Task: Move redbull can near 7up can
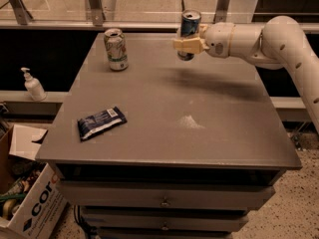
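The redbull can (pixel 190 25), slim, blue and silver, is held upright above the far middle of the grey table (pixel 199 108). My gripper (pixel 188 45) is shut on it, reaching in from the right on the white arm (pixel 259 39). The 7up can (pixel 115 49), white with green markings, stands upright near the table's far left corner, well to the left of the held can.
A dark blue snack packet (pixel 101 122) lies near the table's front left. A white pump bottle (pixel 33 84) stands on a ledge left of the table. A cardboard box (pixel 25 203) sits on the floor at lower left. Drawers (pixel 164 198) run below the tabletop.
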### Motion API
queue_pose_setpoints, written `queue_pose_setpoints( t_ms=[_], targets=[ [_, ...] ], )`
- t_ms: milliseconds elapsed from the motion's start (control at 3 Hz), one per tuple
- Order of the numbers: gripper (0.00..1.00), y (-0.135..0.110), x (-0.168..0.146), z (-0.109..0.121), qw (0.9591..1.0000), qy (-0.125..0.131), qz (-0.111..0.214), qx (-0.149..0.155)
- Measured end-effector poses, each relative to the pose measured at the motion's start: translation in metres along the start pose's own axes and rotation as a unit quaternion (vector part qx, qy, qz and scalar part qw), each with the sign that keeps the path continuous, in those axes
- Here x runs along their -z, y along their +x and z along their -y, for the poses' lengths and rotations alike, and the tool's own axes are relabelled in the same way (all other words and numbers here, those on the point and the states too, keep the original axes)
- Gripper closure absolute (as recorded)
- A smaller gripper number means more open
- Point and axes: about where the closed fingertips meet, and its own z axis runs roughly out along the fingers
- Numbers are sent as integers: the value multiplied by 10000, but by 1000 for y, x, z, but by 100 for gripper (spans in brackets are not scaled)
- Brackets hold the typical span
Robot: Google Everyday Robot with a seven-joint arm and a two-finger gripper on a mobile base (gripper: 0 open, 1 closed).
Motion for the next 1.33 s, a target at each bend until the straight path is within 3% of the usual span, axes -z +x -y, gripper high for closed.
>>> queue_pose_setpoints(
  t_ms=[333,667,1000,1333],
  targets=[
    [100,-3,-23,-29,9984,-242,-175,472],
    [100,0,-46,-42,9962,-324,-401,708],
    [100,9,-73,-37,9950,-279,-649,708],
    [100,17,-94,-28,9958,-210,-749,478]
  ],
)
